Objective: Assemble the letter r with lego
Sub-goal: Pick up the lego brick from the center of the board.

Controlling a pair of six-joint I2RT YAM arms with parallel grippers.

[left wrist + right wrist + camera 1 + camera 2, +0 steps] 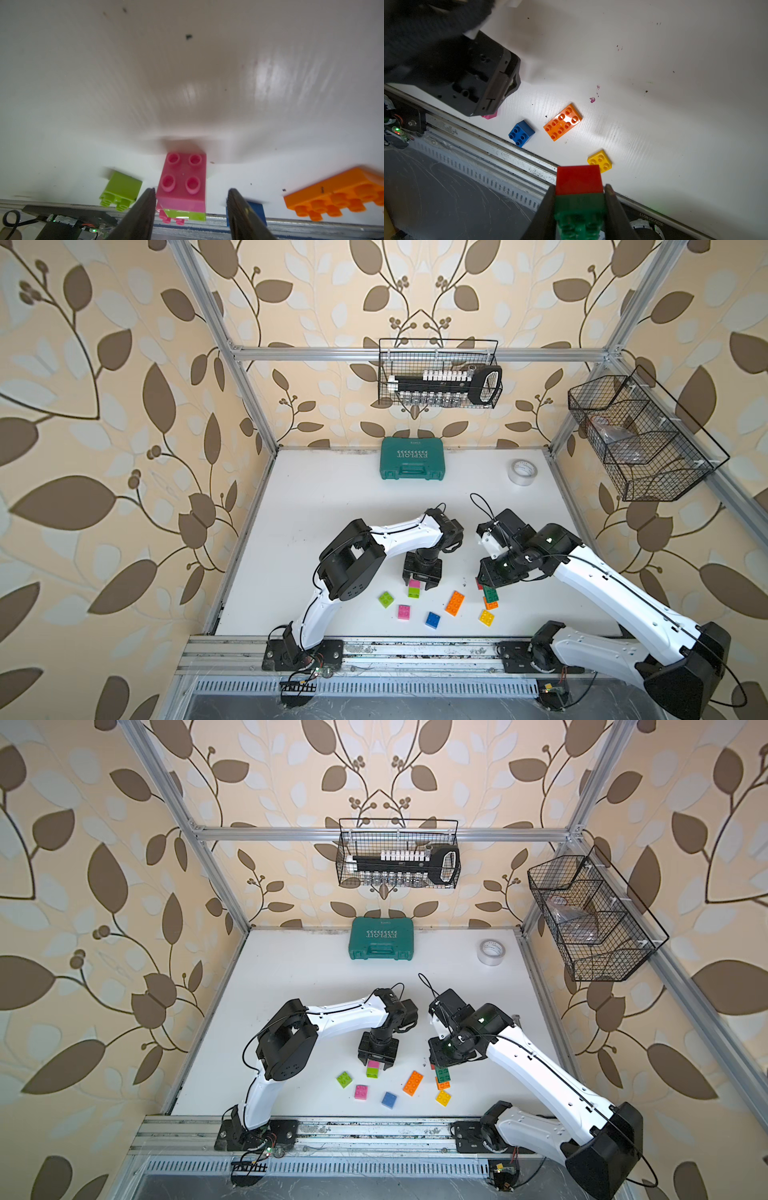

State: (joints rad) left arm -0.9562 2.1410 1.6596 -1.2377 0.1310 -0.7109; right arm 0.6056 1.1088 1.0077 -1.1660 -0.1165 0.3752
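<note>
Glossy white tabletop (332,510). Left gripper (191,199) pointing down, jaws spread astride square studded pink brick (182,176) stacked on lime brick (185,215). Right gripper (579,193) tilted, pinching dark green brick (579,204) joined to smooth-faced red brick (579,179). Long orange brick (455,603) lying flat between.

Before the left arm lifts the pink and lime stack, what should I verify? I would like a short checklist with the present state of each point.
1. Pink brick seated on lime brick: ok.
2. Left jaws astride this stack: ok.
3. Left jaws touching both sides of it: not ok, a gap shows on one side.
4. Right jaws clamped on the dark green brick, red brick attached: ok.
5. Long orange brick apart from the left jaws: ok.
</note>
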